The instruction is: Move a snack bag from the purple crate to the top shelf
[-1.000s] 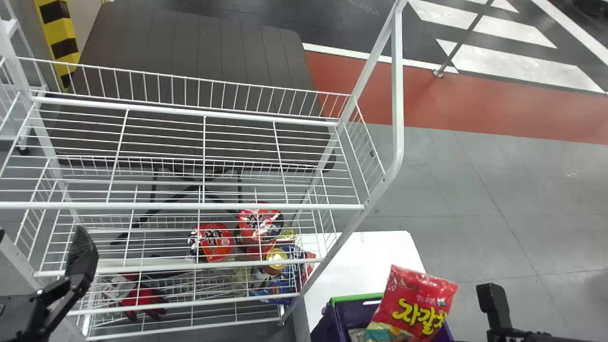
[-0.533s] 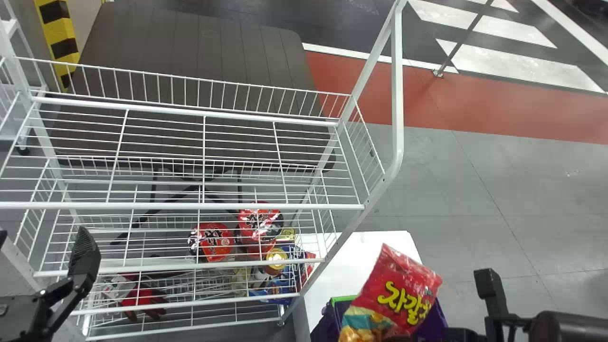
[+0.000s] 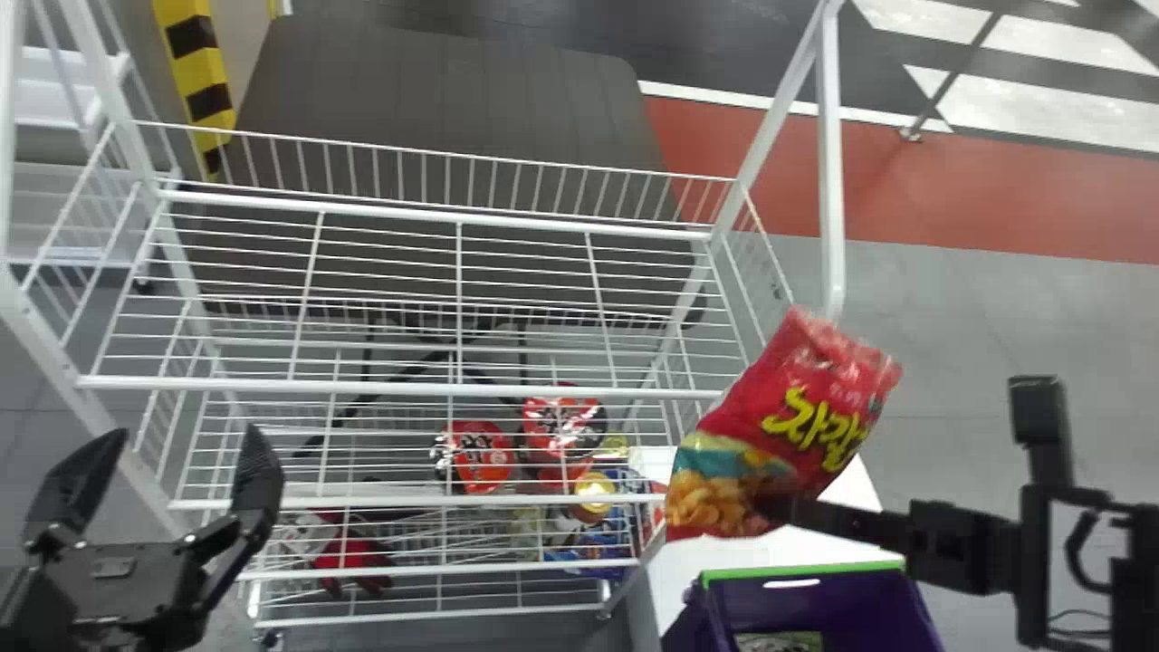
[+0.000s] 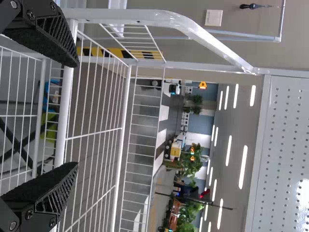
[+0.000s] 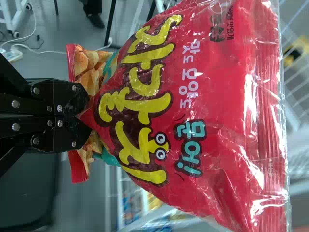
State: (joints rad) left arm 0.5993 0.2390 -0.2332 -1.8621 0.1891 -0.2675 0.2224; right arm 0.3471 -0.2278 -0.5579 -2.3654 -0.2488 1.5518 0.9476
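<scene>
Snack bag (image 3: 819, 398): red, with yellow lettering and a picture of golden snacks; held in the air, clear of the purple crate, tilted, near the front right corner of the rack.
Right hand (image 3: 815, 518): closed on the snack bag, one end of which is pinched between its fingers; in the right wrist view, creases are drawn toward the fingertips (image 5: 81, 115) and the rest is spread out beyond them.
Left hand (image 3: 186, 439): fingers spread wide apart, held by the left front of the rack; in the left wrist view, white rails are framed between them.
Purple crate (image 3: 815, 602): green-rimmed, set at the bottom of the head view, right of the rack; a packet (image 3: 779, 642) is held inside.
White worktop (image 3: 675, 570): seen beside the crate, between it and the rack.
Top shelf (image 3: 407, 389): white wire, railed at the back and sides.
Lower shelves: red-and-black packs (image 3: 475, 457), a gold-topped can (image 3: 594, 489), blue packets (image 3: 593, 550) and a red glove (image 3: 353, 560) are seen through the wires.
Background: a dark table (image 3: 435, 100) is placed behind the rack.
</scene>
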